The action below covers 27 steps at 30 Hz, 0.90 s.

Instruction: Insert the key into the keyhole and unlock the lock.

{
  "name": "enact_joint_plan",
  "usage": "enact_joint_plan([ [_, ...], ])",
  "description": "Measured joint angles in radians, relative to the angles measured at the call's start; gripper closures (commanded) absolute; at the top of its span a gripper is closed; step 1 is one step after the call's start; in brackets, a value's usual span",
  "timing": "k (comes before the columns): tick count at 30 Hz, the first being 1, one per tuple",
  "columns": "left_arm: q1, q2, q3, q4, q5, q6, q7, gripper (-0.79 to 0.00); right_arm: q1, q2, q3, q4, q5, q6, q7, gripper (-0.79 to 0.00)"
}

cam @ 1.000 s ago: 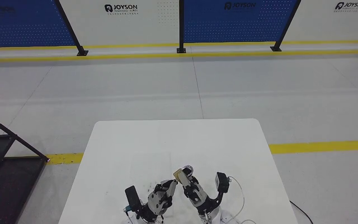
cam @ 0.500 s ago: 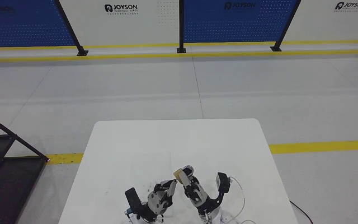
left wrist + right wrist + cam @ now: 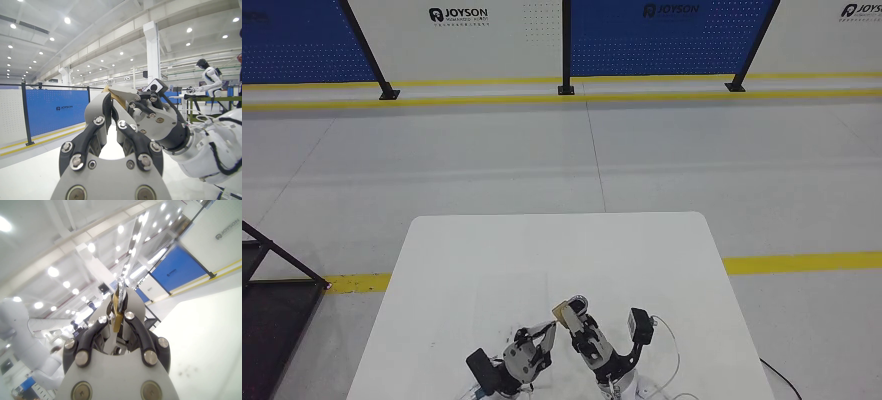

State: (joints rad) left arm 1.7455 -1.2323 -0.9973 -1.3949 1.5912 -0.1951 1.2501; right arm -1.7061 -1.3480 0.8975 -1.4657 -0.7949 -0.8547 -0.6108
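A brass padlock (image 3: 115, 317) with a silver shackle (image 3: 121, 289) stands upright between the fingers of my right gripper (image 3: 118, 301), which is shut on it. In the top view the padlock (image 3: 564, 313) is held above the near part of the white table (image 3: 542, 250). My left gripper (image 3: 544, 336) sits just left of it, tips pointing at the lock. In the left wrist view its black pads (image 3: 108, 106) are pressed close together, right beside the brass body (image 3: 118, 99). No key can be made out between them.
A cable (image 3: 667, 345) loops on the table near the right arm. In the top view both arms crowd the table's near edge. A blue and white fence (image 3: 562, 45) runs across the floor far behind.
My left gripper has turned a little in place, its tips still right at the padlock. The right arm and the padlock have stayed put.
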Motion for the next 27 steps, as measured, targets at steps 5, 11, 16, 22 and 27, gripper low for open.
enact_joint_plan([
  [5, -0.015, -0.004, 0.004, 0.023, 0.027, 0.099, 0.015, 0.000, -0.001, 0.000, 0.001, -0.001, -0.001, 0.000, 0.001, 0.000],
  [11, -0.028, -0.007, 0.009, 0.040, 0.035, 0.157, 0.021, 0.000, -0.002, -0.001, 0.001, -0.002, -0.001, 0.000, 0.001, 0.000],
  [16, -0.034, -0.009, 0.016, 0.046, 0.028, 0.168, 0.017, 0.000, -0.002, -0.001, 0.002, -0.001, -0.001, 0.000, 0.002, 0.000],
  [22, -0.027, -0.011, 0.032, 0.034, -0.029, 0.100, 0.026, -0.785, -0.003, -0.001, 0.008, -0.001, 0.000, 0.001, -0.005, 0.000],
  [27, 0.018, 0.004, 0.020, -0.019, -0.124, -0.088, -0.017, -0.785, -0.001, -0.002, 0.025, -0.008, 0.004, 0.024, -0.029, 0.000],
])
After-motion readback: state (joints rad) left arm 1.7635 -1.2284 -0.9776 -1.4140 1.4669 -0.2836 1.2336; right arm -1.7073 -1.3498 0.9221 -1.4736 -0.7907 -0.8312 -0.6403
